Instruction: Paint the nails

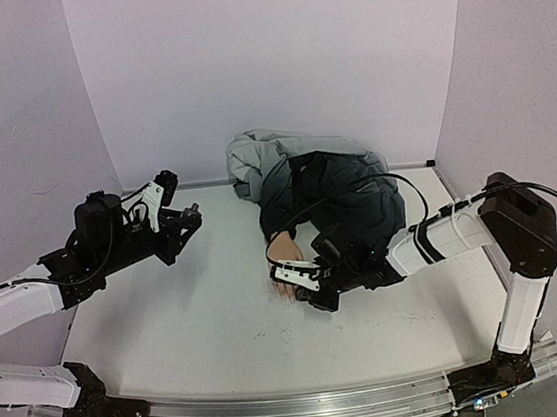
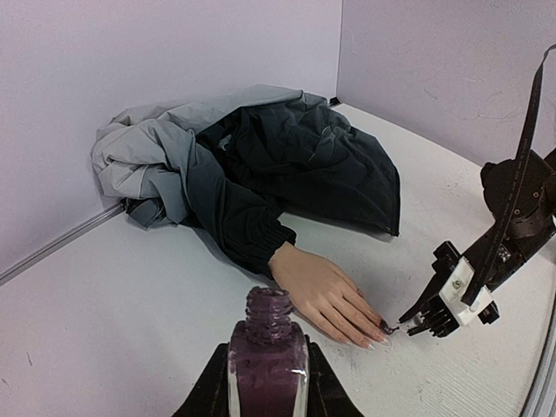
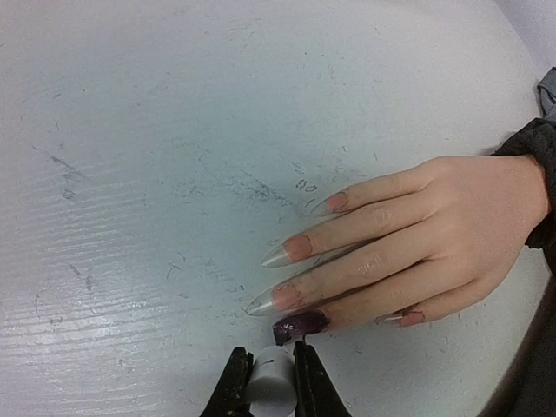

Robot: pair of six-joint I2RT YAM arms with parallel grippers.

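A pale peach mannequin hand lies palm down on the table, its wrist in a dark sleeve. One nail is dark purple. The other nails, such as one long clear-tipped one, are skin-toned. My right gripper is shut on the white brush cap, right at the tip of the painted nail. It also shows in the top view and in the left wrist view. My left gripper is shut on the open purple polish bottle, held upright to the left of the hand.
A grey and black jacket is heaped at the back of the table, behind the hand. White walls close in the back and both sides. The table carries faint scuff marks.
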